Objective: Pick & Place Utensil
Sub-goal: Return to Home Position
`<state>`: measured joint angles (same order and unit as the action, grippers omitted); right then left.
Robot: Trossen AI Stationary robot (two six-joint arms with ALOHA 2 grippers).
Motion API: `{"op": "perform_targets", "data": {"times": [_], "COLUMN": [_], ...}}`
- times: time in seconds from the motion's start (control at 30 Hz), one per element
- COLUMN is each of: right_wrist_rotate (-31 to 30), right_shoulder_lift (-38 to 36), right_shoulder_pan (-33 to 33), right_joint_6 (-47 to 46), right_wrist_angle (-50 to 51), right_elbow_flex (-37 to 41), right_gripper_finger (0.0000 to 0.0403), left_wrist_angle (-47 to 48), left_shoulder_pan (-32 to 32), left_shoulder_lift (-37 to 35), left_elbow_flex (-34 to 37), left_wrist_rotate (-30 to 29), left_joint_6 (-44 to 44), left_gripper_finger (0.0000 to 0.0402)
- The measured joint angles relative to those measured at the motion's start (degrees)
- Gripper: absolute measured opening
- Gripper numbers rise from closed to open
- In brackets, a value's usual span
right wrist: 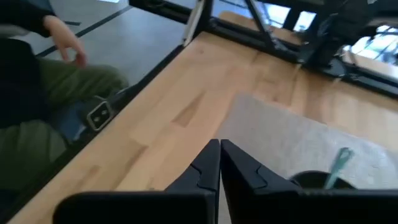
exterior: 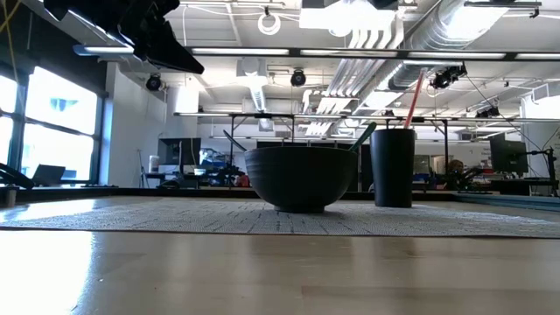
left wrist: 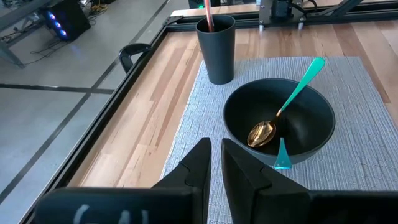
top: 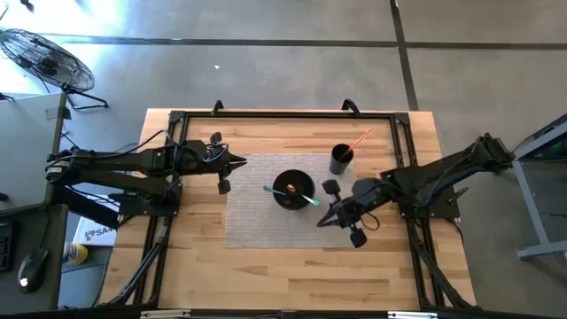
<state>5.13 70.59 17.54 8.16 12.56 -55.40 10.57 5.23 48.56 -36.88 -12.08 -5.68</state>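
Note:
A black bowl [top: 292,190] stands on a grey woven mat [top: 257,221]. In it lies a spoon [left wrist: 292,99] with a gold head and a teal handle that leans on the rim. A second short teal piece [left wrist: 282,157] shows at the rim on the left arm's side. Behind the bowl, a dark cup [top: 341,159] holds a pink utensil [top: 359,140]. My left gripper [top: 244,162] hovers left of the bowl, shut and empty. My right gripper [top: 326,217] hangs right of the bowl toward the near edge, shut and empty.
A black frame rail [top: 283,114] runs along the table's far and side edges. Bare wood lies near the front edge [top: 283,275]. In the right wrist view, a person [right wrist: 37,93] sits beyond the table's edge.

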Motion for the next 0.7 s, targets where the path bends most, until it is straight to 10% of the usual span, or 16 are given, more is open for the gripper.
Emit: {"op": "perform_targets", "data": {"times": [0.3, 0.7], "right_wrist_rotate": [-0.3, 1.3], "right_shoulder_lift": [1.9, -10.0], "right_shoulder_pan": [2.7, 1.3], "right_joint_6": [-1.8, -9.9], "right_wrist_angle": [-4.4, -23.4], "right_elbow_flex": [1.5, 26.3], "right_gripper_finger": [0.0002, 0.0004], "left_wrist_angle": [0.0, 0.0], "left_shoulder_pan": [0.0, 0.0], "left_shoulder_lift": [0.0, 0.0], "left_elbow_flex": [0.0, 0.0], "left_wrist_rotate": [0.0, 0.0], "left_joint_6": [0.0, 0.0], "left_gripper_finger": [0.0035, 0.0035]}}
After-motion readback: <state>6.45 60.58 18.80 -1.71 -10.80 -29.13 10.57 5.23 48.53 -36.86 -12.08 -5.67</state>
